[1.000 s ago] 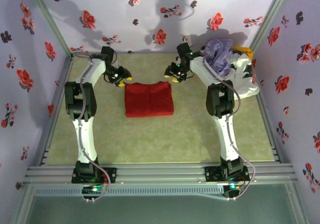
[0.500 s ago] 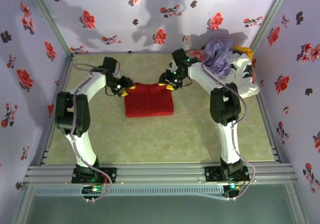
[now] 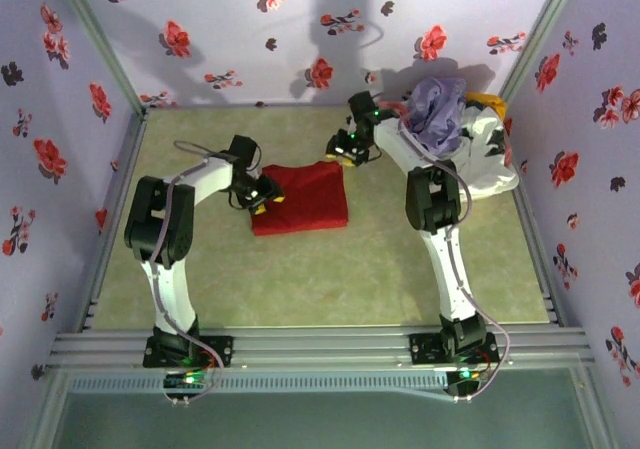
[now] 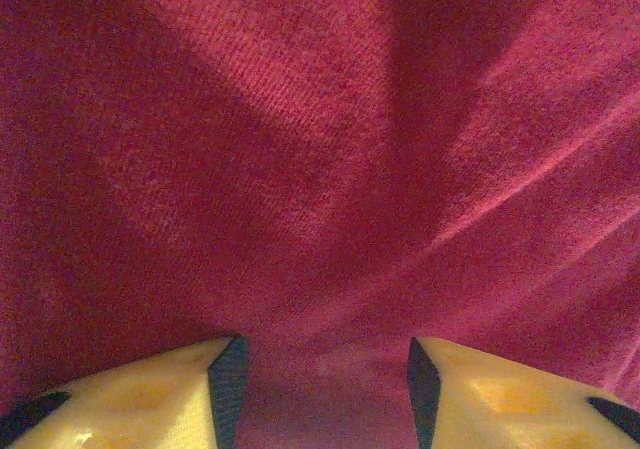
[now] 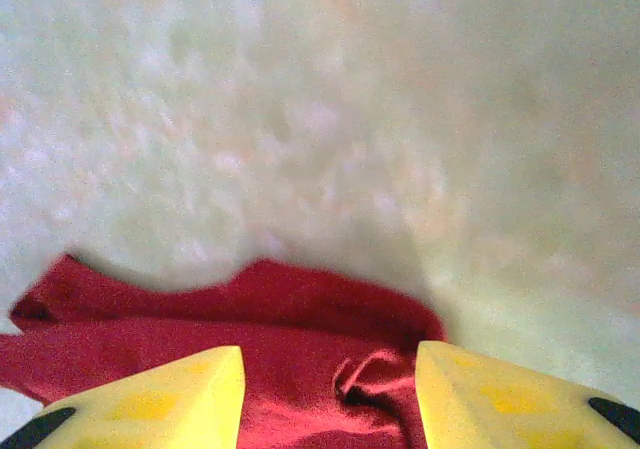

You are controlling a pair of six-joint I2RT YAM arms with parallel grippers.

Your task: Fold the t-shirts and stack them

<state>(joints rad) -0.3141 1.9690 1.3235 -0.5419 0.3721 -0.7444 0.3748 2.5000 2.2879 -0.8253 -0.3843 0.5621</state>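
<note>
Red shirt (image 3: 305, 204) lies folded at centre; my left pincer (image 4: 327, 364) hangs half-open, empty, over its left edge, my right pincer (image 5: 330, 369) likewise at the far right corner, so I should bite all layers evenly, together.

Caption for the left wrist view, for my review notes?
Left gripper, jaws apart, close over the creased red t-shirt.

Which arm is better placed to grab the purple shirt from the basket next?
Probably right. The right gripper hangs open at the far corner of the red shirt, nearer the white basket holding the lavender shirt; the left gripper is over its opposite edge.
</note>
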